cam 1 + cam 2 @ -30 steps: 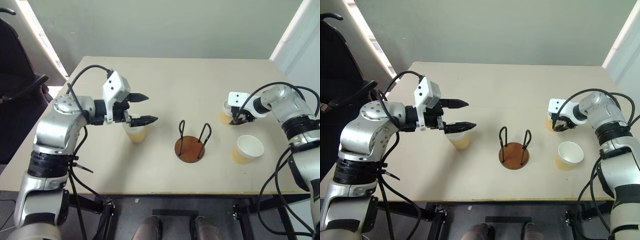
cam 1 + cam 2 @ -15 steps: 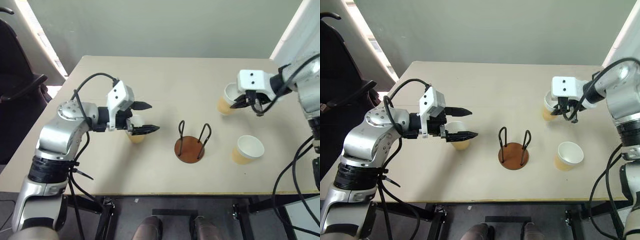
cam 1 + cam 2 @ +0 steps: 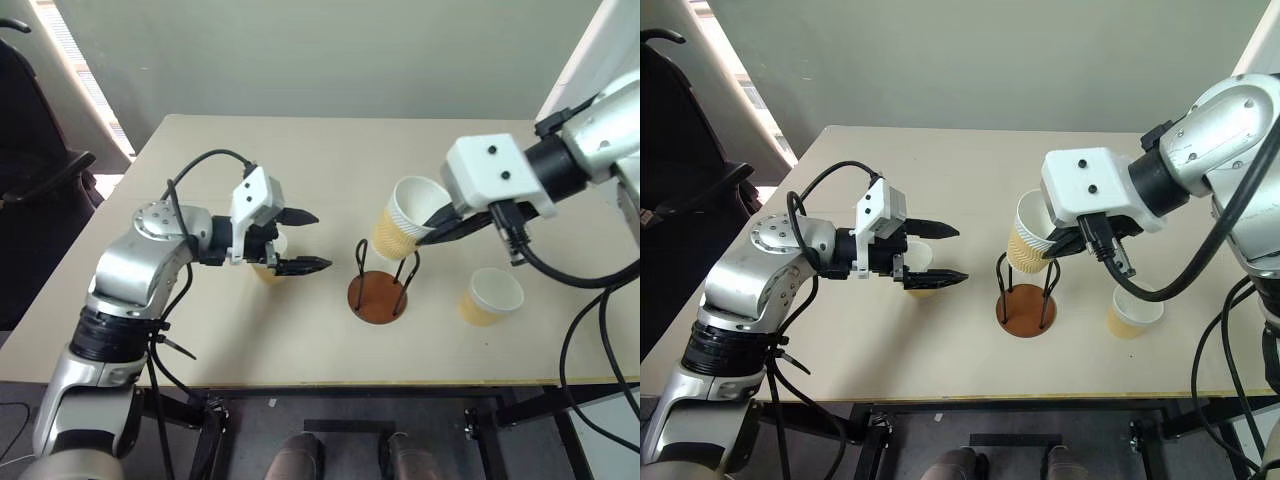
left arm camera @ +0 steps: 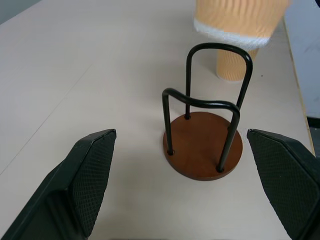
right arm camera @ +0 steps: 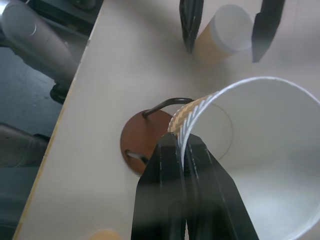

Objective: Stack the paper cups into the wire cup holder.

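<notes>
Even, soft daylight is falling across the table; a bright strip at far left is glaring, possibly a window. Shadows are lying faint. In the right wrist view the held paper cup is appearing slightly blurred.

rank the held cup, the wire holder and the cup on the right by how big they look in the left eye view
1. Held cup, largest, though raised nearer the camera.
2. Wire holder.
3. Cup on the right.
The last two look close in size; I would not rank them firmly.

Right claw carried a cup above the holder.
</notes>
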`<move>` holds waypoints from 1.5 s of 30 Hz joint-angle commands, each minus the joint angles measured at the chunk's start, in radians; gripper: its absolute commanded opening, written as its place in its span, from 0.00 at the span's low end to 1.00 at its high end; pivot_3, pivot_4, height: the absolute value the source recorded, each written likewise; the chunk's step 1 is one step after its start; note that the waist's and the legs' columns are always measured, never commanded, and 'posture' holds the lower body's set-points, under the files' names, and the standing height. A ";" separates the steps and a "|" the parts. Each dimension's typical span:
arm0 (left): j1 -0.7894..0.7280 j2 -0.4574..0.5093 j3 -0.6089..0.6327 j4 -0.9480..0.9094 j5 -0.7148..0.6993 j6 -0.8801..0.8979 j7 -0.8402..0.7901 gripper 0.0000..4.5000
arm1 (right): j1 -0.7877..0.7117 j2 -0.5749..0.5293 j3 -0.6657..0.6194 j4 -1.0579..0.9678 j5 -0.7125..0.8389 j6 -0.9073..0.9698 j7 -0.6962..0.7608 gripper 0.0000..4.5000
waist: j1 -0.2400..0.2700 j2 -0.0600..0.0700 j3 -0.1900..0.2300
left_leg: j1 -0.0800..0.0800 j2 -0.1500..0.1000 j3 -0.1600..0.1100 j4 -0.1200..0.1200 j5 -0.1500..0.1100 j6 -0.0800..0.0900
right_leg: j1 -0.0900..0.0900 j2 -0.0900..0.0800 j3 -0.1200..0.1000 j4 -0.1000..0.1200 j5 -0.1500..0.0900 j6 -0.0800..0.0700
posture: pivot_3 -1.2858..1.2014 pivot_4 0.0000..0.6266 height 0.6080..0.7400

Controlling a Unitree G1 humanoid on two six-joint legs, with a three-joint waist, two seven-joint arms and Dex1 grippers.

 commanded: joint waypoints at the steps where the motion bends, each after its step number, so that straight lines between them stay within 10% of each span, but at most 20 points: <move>1: -0.010 0.006 0.012 -0.028 -0.005 -0.013 0.000 1.00 | 0.013 0.009 0.022 0.023 -0.052 -0.074 -0.010 0.01 | -0.001 0.000 0.000 | 0.000 0.000 0.000 0.000 0.000 0.000 | 0.000 0.000 0.000 0.000 0.000 0.000 | 0.52 0.24 1.00; 11: 0.011 0.009 0.024 -0.049 -0.013 -0.003 0.018 1.00 | 0.069 0.073 0.079 0.055 -0.130 -0.170 -0.012 0.01 | -0.003 0.000 0.000 | 0.000 0.000 0.000 0.000 0.000 0.000 | 0.000 0.000 0.000 0.000 0.001 0.001 | 0.52 0.24 1.00; 22: 0.020 0.026 0.025 -0.069 0.006 -0.020 0.035 1.00 | 0.085 0.119 0.015 0.066 -0.138 -0.113 -0.091 0.73 | -0.002 0.000 0.000 | 0.000 0.000 0.000 0.000 0.000 0.000 | 0.000 0.000 0.000 0.000 0.001 0.002 | 0.52 0.24 1.00; 34: 0.086 0.297 -0.103 -0.158 0.295 -0.147 0.011 1.00 | 0.081 0.084 -0.285 -0.011 0.152 0.375 -0.243 0.73 | -0.003 0.000 0.000 | 0.000 0.000 0.000 -0.002 0.001 -0.002 | -0.001 0.001 0.000 -0.002 0.000 0.000 | 0.52 0.24 1.00; 45: 0.065 0.268 -0.185 -0.057 0.425 -0.240 0.009 1.00 | 0.094 0.062 -0.304 -0.043 0.278 0.451 -0.340 0.73 | -0.003 0.000 0.000 | 0.000 0.000 0.000 -0.004 0.000 -0.003 | -0.003 0.001 0.001 0.000 -0.001 -0.001 | 0.52 0.24 1.00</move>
